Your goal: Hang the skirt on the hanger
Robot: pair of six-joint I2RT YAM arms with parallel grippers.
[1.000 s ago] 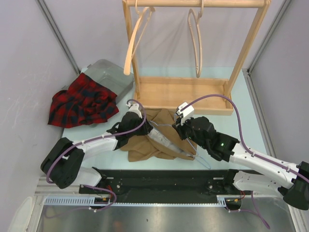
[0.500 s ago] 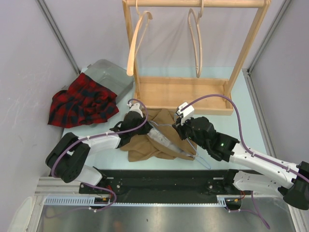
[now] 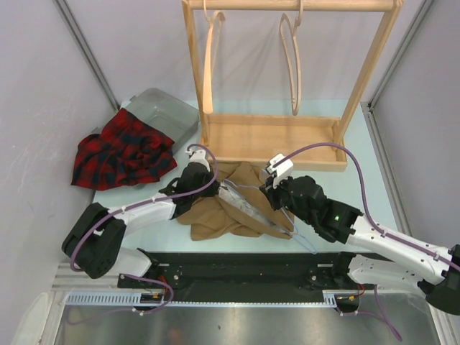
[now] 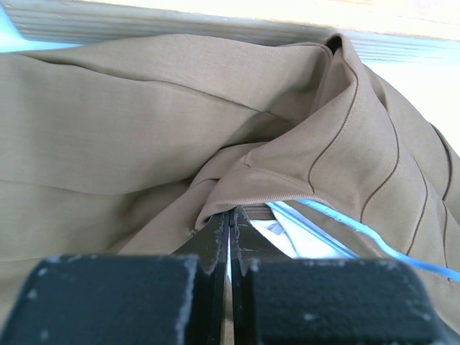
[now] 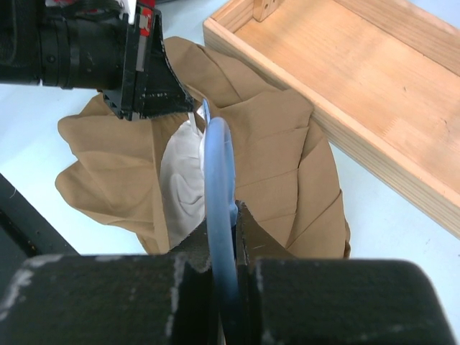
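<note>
Up on the rack [image 3: 273, 140], the left wooden hanger [image 3: 208, 65] has swung back nearer plumb. The tan skirt [image 3: 208, 219] lies crumpled on the tabletop [image 3: 359, 172] at the rack's 6 o'clock. It looks soft, light and floppy, so I'd grip the firmer waistband edge. The blue hanger [image 5: 218, 165] is clamped in the right pincer [image 5: 228, 233], at the skirt's 3 o'clock. The left pincer [image 4: 229, 223], at its 11 o'clock, is pinched tight on a fold.
</note>
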